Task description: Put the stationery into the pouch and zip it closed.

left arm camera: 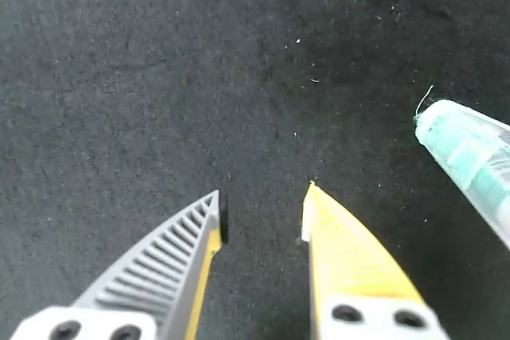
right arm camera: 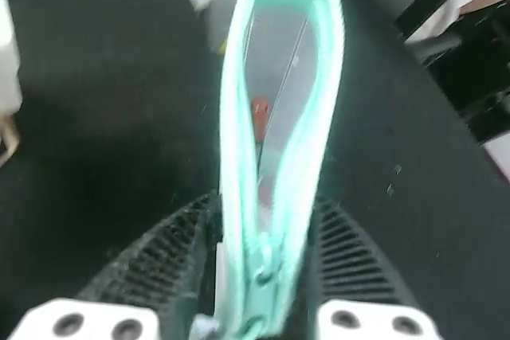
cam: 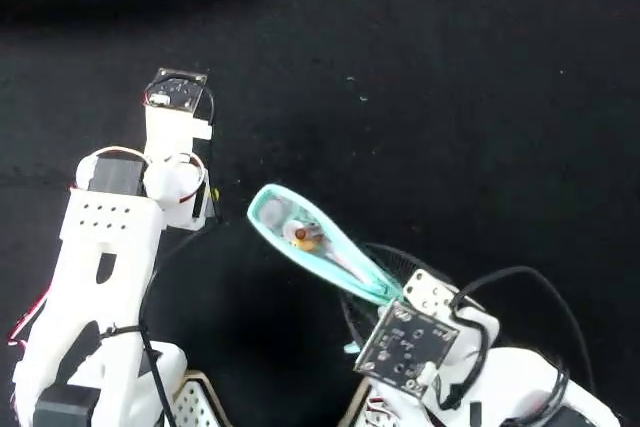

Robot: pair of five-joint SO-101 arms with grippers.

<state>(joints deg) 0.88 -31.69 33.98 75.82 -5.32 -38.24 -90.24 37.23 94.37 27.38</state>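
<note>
Pouch [cam: 268,209] with stationery [cam: 303,237] inside | right end effector [right arm camera: 263,220] clamped on its zipper end | left end effector [left arm camera: 263,197] spread wide, holding nothing, near pouch's other end

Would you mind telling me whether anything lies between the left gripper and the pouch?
Nothing visible does. The left gripper is open over the bare black table, and only that bare surface separates it from the pouch, which the right gripper grips at its zipper end.
</note>
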